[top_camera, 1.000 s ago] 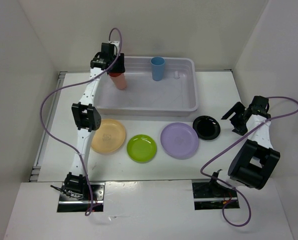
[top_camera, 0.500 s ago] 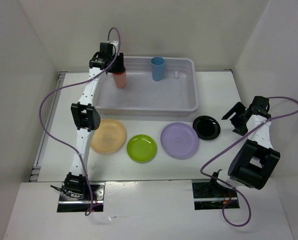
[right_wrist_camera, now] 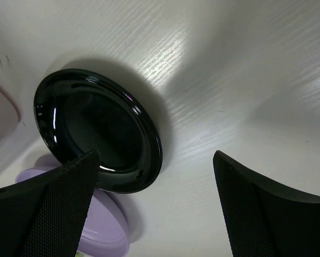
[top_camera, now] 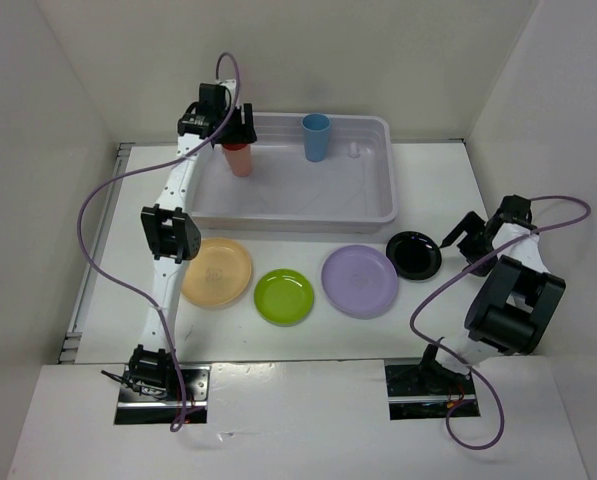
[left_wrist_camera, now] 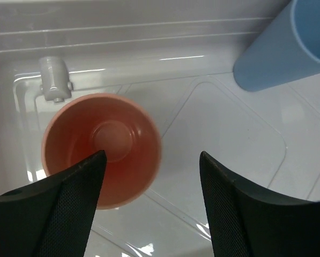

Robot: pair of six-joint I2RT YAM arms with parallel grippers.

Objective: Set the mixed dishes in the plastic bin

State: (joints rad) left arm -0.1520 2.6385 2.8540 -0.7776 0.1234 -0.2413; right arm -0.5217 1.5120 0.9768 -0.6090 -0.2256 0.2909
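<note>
In the plastic bin (top_camera: 308, 222): coral-red cup (top_camera: 239, 158), blue cup (top_camera: 316, 136). Outside: orange plate (top_camera: 217, 272), green plate (top_camera: 284, 297), lilac plate (top_camera: 359, 281), black plate (top_camera: 414, 254). Left gripper (left_wrist_camera: 151, 156), right gripper (right_wrist_camera: 154, 158): jaws released, empty.

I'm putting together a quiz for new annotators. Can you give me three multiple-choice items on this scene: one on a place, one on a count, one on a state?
1. Relative to the bin, the coral cup is:
A. outside, in front
B. inside, far left corner
C. inside, near right corner

2. Plates lying on the table, outside the bin:
A. two
B. three
C. four

3. The right gripper is:
A. open, holding nothing
B. shut on a plate
C. shut on a cup

Answers:
1 B: it stands upright on the bin's floor by the far left wall.
2 C: the orange plate, green plate, lilac plate and black plate form a row.
3 A: its fingers stand wide apart beside the black plate.
</note>
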